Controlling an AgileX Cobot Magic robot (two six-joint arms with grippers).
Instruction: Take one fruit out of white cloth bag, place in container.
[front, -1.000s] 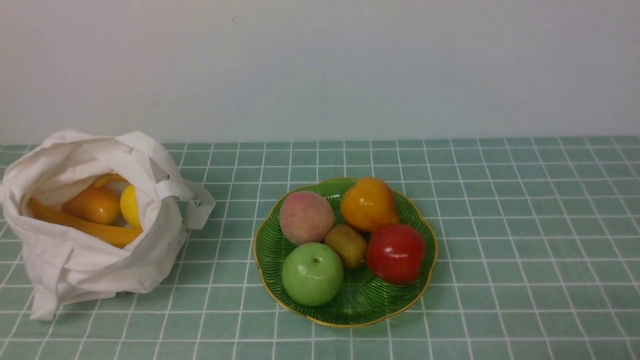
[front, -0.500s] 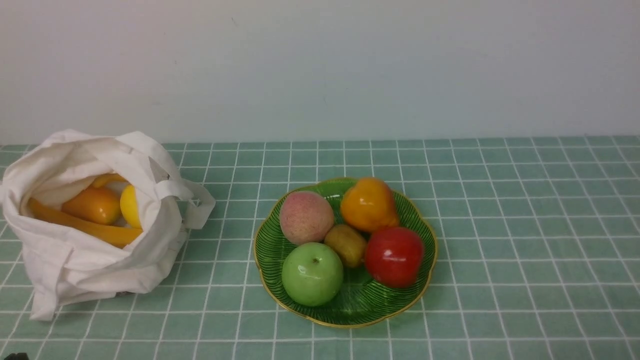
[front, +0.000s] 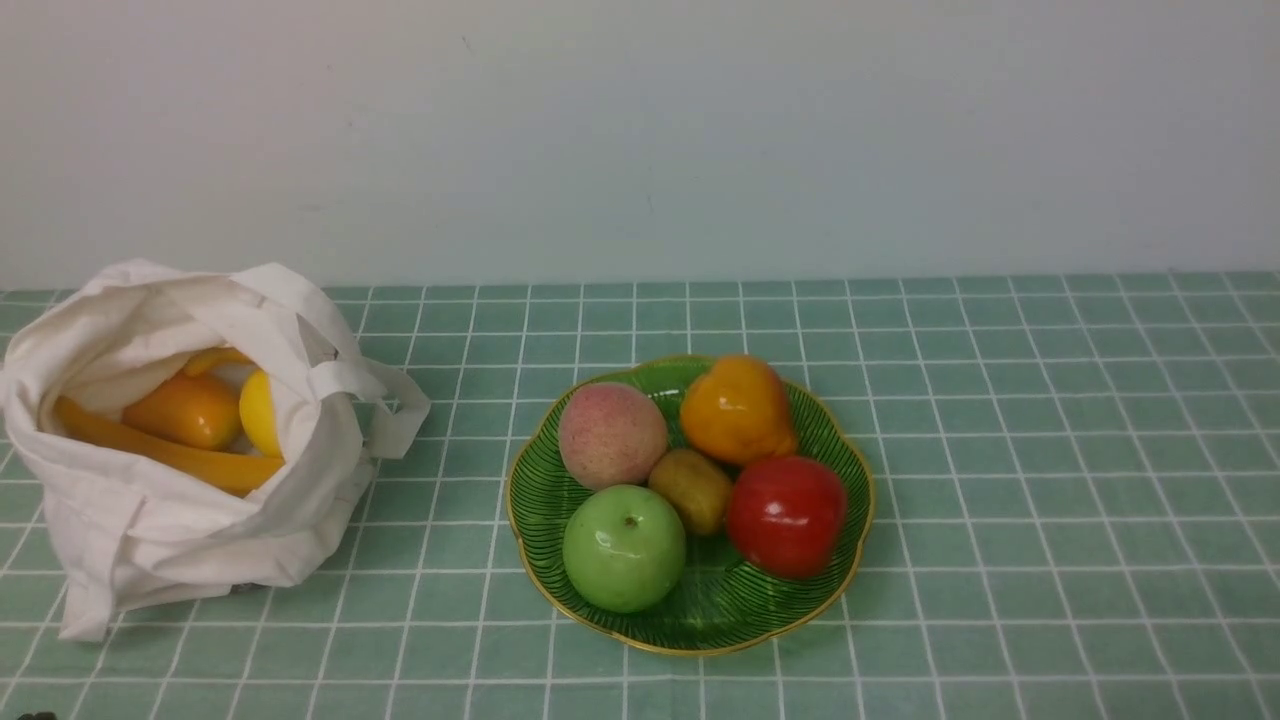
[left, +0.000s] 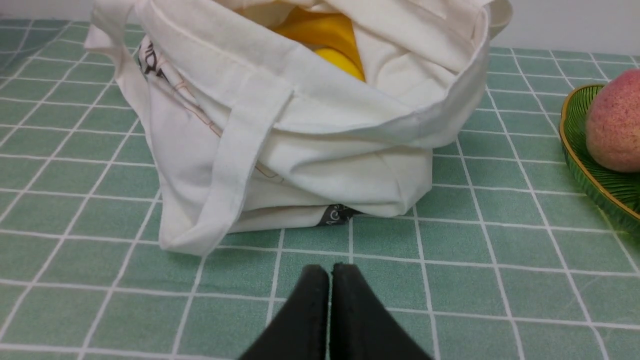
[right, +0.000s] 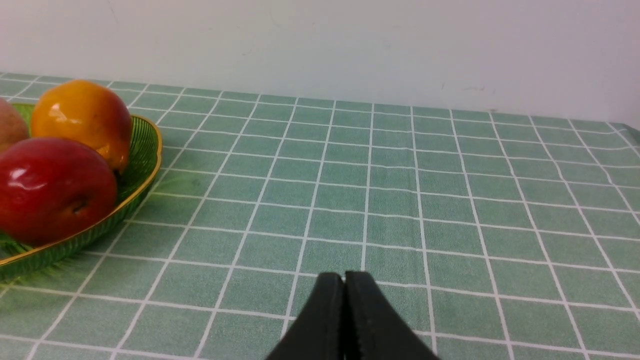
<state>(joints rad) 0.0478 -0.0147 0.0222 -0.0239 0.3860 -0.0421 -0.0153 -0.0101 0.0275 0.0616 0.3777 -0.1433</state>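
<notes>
The small brownish-olive fruit (front: 692, 489) lies in the middle of the green plate (front: 700, 620), among other fruit. The white cloth bag (front: 180, 540) slumps at the table's left with its mouth open, showing orange and yellow fruit inside. In the left wrist view the bag (left: 300, 130) fills the frame just beyond my left gripper (left: 329, 272), which is shut and empty over the tablecloth. My right gripper (right: 344, 280) is shut and empty too, low over bare cloth to the right of the plate (right: 125, 197). Neither gripper shows in the front view.
On the plate with the small fruit are a pink-speckled peach (front: 612, 434), a glossy orange pear (front: 738, 410), a red apple (front: 787, 514) and a green apple (front: 624, 547). A green checked tablecloth (front: 1050, 500) covers the table, and a pale wall stands behind.
The red apple has shifted slightly left and toward the front on the plate. A dark tip at the front view's bottom left corner has sunk nearly out of frame.
</notes>
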